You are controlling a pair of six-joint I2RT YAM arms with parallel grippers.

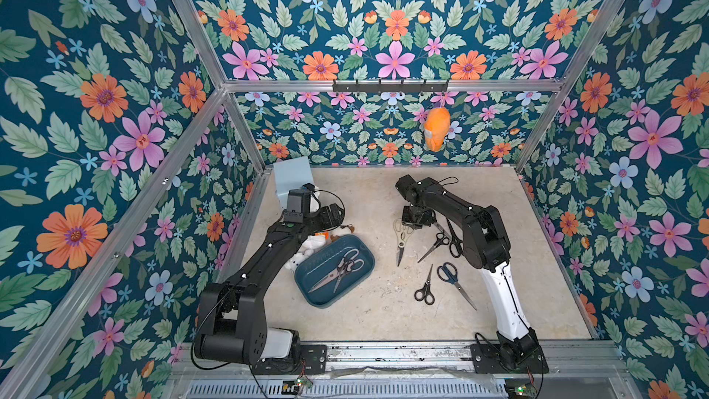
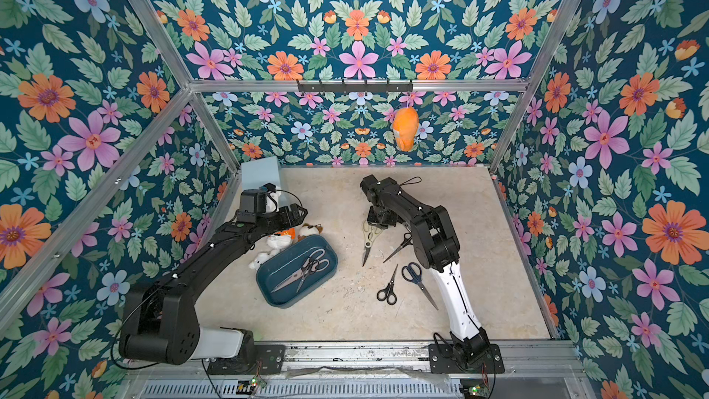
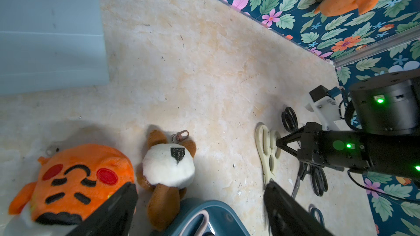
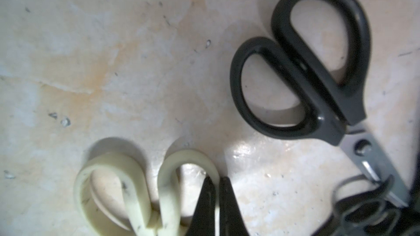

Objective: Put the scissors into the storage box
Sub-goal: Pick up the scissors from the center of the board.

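Right gripper (image 4: 216, 180) clamps, apparently, one handle loop of the cream-handled shears (image 1: 401, 241) on the table (image 1: 364, 320).
Left gripper (image 3: 201, 183) gapes wide near plush toys (image 3: 75, 178) — two other pairs (image 1: 337, 272) lie inside the storage box (image 1: 307, 293).

- Cream-handled kitchen shears (image 4: 134, 189): I read the handles as matt plastic, scuffed with dark marks.
- Black-handled scissors (image 4: 318, 82): smooth plastic handles with a faint sheen; grey metal blades, dull, with a round rivet.
- Beige mottled tabletop (image 4: 113, 64): stone-look, scratched; I note one glossy glare patch.
- Dark teal rectangular tray (image 1: 312, 274): smooth plastic, low sheen.
- Orange round plush toy (image 3: 91, 155): fuzzy cloth, stitched features.
- Brown-and-white plush toy (image 3: 168, 166): fluffy cloth; metal clasp (image 3: 181, 135).
- Pale blue block (image 3: 50, 42): matt, plain.
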